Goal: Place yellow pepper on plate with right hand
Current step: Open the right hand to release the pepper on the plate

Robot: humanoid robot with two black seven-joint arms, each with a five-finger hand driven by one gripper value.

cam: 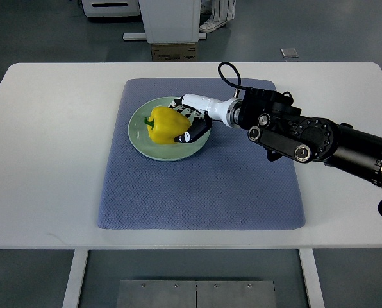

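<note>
Right, the yellow pepper sits on the pale green plate, green stem pointing to the picture's left, and the right hand is wrapped around its right side. White and black fingers curl along the pepper's near flank, another set reaches over its far side, so the hand is closed on the pepper and touching it. The arm behind it runs in from the right edge, a white wrist joining a bulky black forearm with round silver fasteners, and a black cable loops up above the wrist. The plate rests on the upper left part of a blue-grey mat, and the mat lies spread across the white worktop. The forearm hangs over the mat's right-hand side, tilted down towards the plate. Whether the pepper's full weight is on the plate or partly carried by the fingers, I cannot tell from here. Beyond the far edge of the worktop a cardboard box stands on the grey floor, under a white cabinet.
</note>
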